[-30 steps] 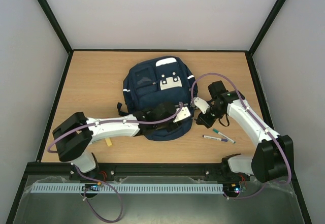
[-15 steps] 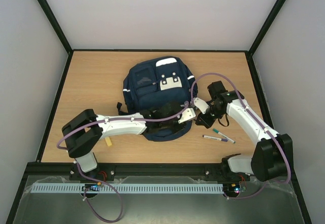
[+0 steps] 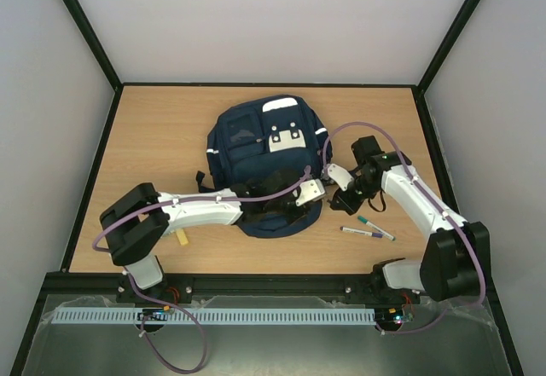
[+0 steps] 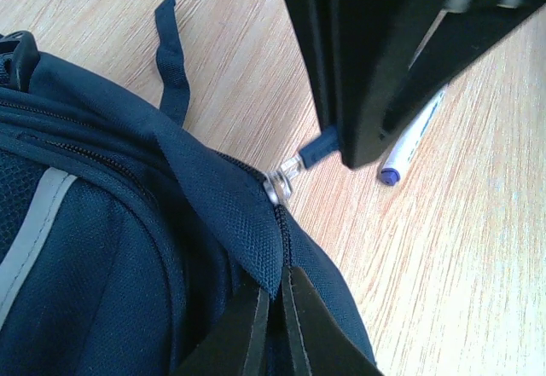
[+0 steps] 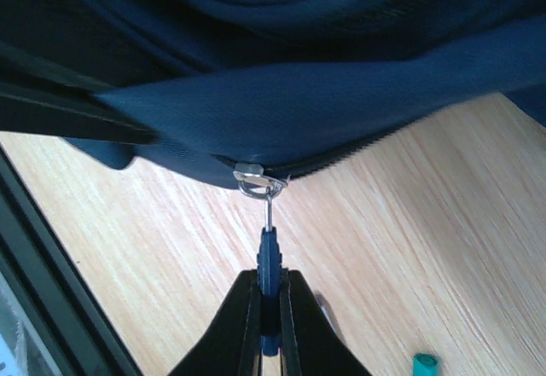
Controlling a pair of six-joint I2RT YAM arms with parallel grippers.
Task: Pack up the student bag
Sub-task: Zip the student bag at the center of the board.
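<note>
Obs., left gripper: jaws closed, pinching a fold of navy fabric on the student bag, right beside the zip line.

Obs., right gripper: jaws closed on the blue zipper pull. The metal slider sits just beyond its fingertips and the pull looks taut.

The bag lies flat under and ahead of both hands, which face each other closely across the slider.

Judged step: opening a compartment, with the left hand anchoring and the right drawing the zip.

Risks from here:
- The pull is thin. A tug off the zip line could slide it out of the jaws.
- The loose fold next to the slider could feed into the teeth and jam it.
- The left pinch looks shallow. If it slips, the bag drags along instead of the zip running.
- Two pens lie on the table just behind the right hand, where a dragged bag or low wrist could sweep them.
</note>
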